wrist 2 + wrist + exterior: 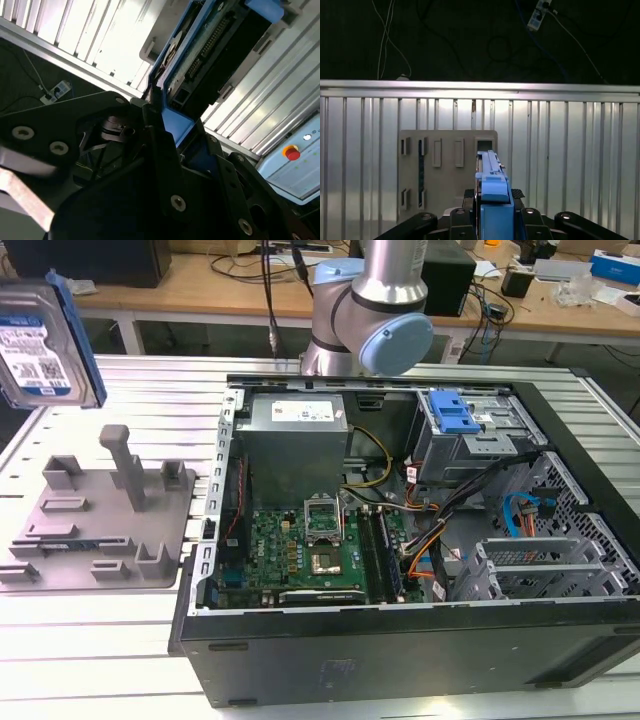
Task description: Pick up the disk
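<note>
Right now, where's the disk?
The disk is in the air at the exterior view's upper left, above the grey holder tray, clamped in the pincer.

Disk point(45, 340) above holder tray point(100, 520), at exterior view's left of computer case point(420, 640).

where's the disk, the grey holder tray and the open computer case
disk point(40, 345), exterior view, on its printed label
grey holder tray point(60, 540), exterior view, on its flat base
open computer case point(400, 665), exterior view, on its black front wall
</note>
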Robot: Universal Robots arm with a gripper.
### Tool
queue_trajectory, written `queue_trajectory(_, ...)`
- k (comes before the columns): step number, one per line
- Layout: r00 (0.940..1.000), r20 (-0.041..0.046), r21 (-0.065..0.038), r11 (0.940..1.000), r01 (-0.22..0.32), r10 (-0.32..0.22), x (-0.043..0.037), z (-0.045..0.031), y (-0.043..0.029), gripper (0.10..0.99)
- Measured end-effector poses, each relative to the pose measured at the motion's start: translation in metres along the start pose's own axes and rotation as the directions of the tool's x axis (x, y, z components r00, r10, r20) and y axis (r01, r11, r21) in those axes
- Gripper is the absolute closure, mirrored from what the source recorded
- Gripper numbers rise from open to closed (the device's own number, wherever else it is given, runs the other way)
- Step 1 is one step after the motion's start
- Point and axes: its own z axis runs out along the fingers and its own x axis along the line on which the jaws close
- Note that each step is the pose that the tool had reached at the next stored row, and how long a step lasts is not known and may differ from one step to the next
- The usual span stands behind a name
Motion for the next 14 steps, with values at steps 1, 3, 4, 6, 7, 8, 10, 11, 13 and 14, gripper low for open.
queue_trajectory(1,1.0,0.0,0.0,1.0,0.0,0.0,0.0001,-0.0087,0.0001,0.718)
queue_trajectory(3,1.0,0.0004,0.0,1.0,0.0,0.0,0.0003,-0.0175,0.0003,0.718)
queue_trajectory(4,1.0,0.0031,0.001,1.0,0.0,0.0,0.0004,-0.02,0.0003,0.718)
queue_trajectory(6,1.0,0.0093,0.002,1.0,0.0,0.0,0.0003,-0.0207,0.0003,0.718)
queue_trajectory(7,1.0,0.0094,0.002,1.0,0.0,0.0,0.0003,-0.0207,0.0003,0.718)
queue_trajectory(8,1.0,0.0094,0.002,1.0,0.0,0.0,0.0004,-0.0207,0.0003,0.718)
queue_trajectory(10,1.0,0.0094,0.002,1.0,0.0,0.0,0.0004,-0.0207,0.0003,0.718)
queue_trajectory(11,1.0,0.0094,0.002,1.0,0.0,0.0,0.0004,-0.0207,0.0003,0.718)
queue_trajectory(13,1.0,0.0095,0.002,1.0,0.0,0.0,0.0004,-0.0207,0.0003,0.718)
queue_trajectory(14,1.0,0.0095,0.002,1.0,0.0,0.0,0.0004,-0.0207,0.0003,0.718)
